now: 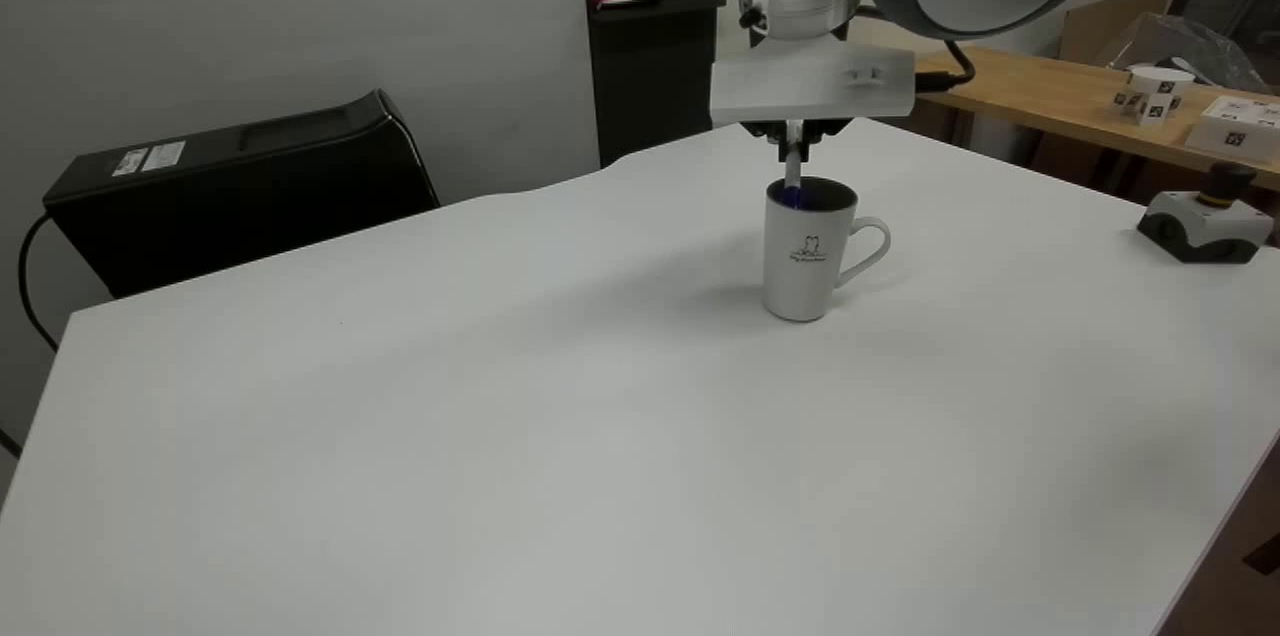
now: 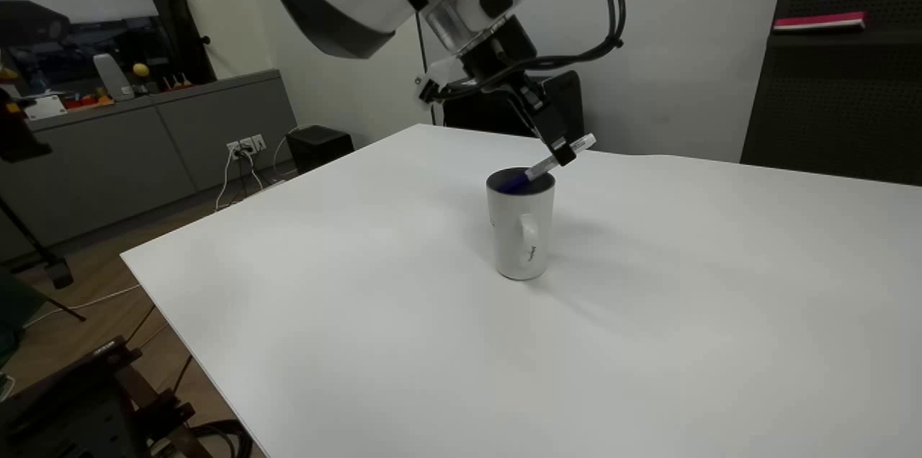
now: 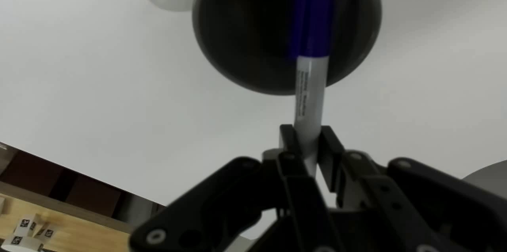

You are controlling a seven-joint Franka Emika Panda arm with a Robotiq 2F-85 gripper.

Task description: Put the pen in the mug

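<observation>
In both exterior views a white mug [image 1: 797, 271] with a dark inside, a handle and a small dark print stands upright on the white table. My gripper [image 2: 562, 153] is just above and beside the mug's rim, shut on the white body of the pen [image 2: 542, 167]. The pen is tilted, and its blue end reaches down through the mug's opening. From the wrist, the pen [image 3: 311, 93] runs out from between the fingers [image 3: 332, 145] over the dark interior. Whether its tip touches the mug's wall or bottom is hidden.
A stop-button box [image 1: 1205, 226] sits on the white table [image 1: 600, 476] toward its far edge. Beyond stands a wooden table [image 1: 1040, 101] with white marker-covered pieces [image 1: 1240, 128]. A black case [image 1: 250, 196] is beside the white table's edge.
</observation>
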